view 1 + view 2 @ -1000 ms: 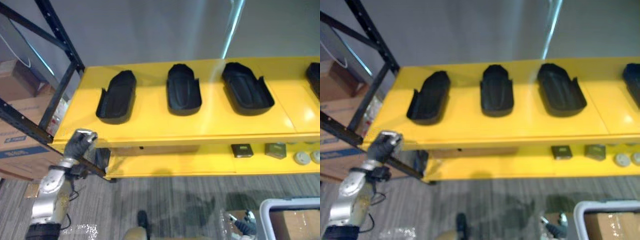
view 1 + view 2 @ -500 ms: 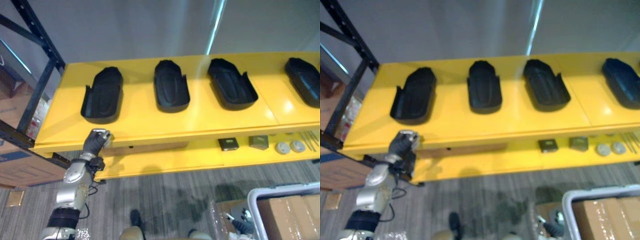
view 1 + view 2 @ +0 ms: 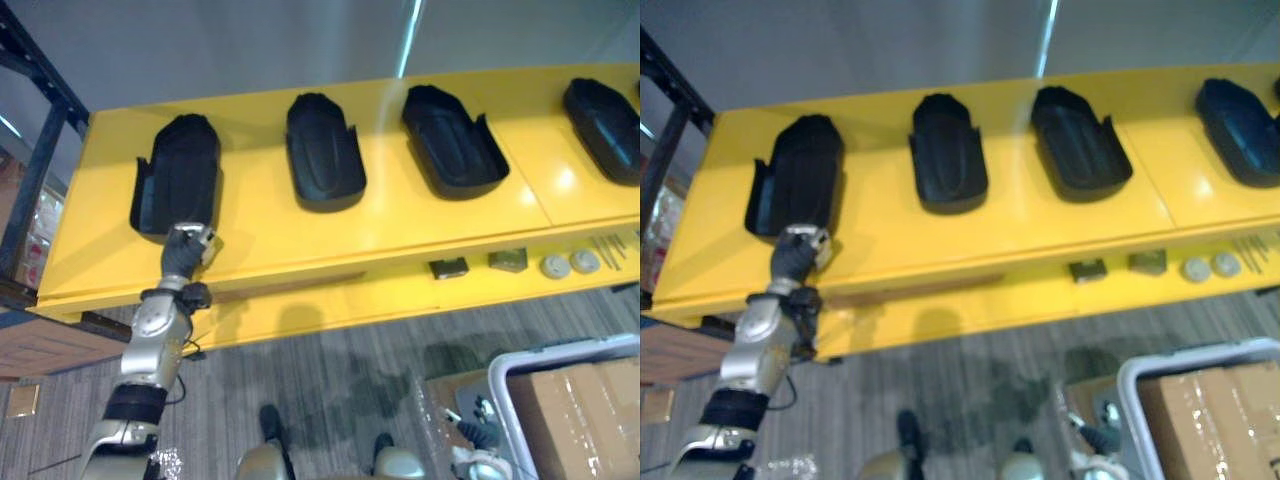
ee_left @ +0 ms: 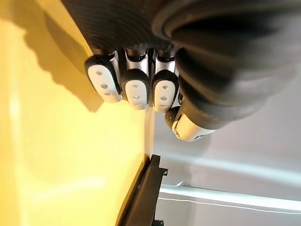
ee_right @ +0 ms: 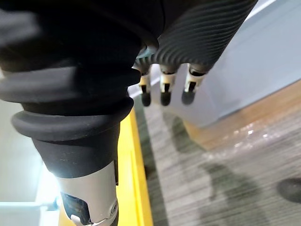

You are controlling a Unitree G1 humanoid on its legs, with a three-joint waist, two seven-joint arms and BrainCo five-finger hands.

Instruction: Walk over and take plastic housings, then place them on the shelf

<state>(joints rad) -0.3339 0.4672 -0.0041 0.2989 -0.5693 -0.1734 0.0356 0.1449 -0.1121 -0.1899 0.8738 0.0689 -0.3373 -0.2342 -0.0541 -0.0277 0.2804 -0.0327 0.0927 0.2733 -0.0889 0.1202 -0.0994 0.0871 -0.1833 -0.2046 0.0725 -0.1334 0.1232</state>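
Several black plastic housings lie in a row on the yellow shelf (image 3: pixel 300 235): one at the left (image 3: pixel 178 185), one beside it (image 3: pixel 322 163), a third (image 3: pixel 450 152), and one at the far right (image 3: pixel 603 125). My left hand (image 3: pixel 185 250) is raised over the shelf's front edge, just short of the leftmost housing. In the left wrist view its fingers (image 4: pixel 135 90) are curled in over bare yellow shelf and hold nothing. My right hand (image 5: pixel 163 92) hangs low above the carpet, its fingers relaxed and empty.
The lower yellow shelf carries small parts (image 3: pixel 448 267) and round discs (image 3: pixel 556 265). A white bin (image 3: pixel 505 375) with a cardboard box (image 3: pixel 575 410) in it stands at the lower right. A black rack upright (image 3: pixel 40 165) and a cardboard box (image 3: pixel 40 345) are at the left.
The camera has shifted, so the shelf sits further left in the picture. My left hand has moved from the shelf's front corner to over the shelf, close to the leftmost housing.
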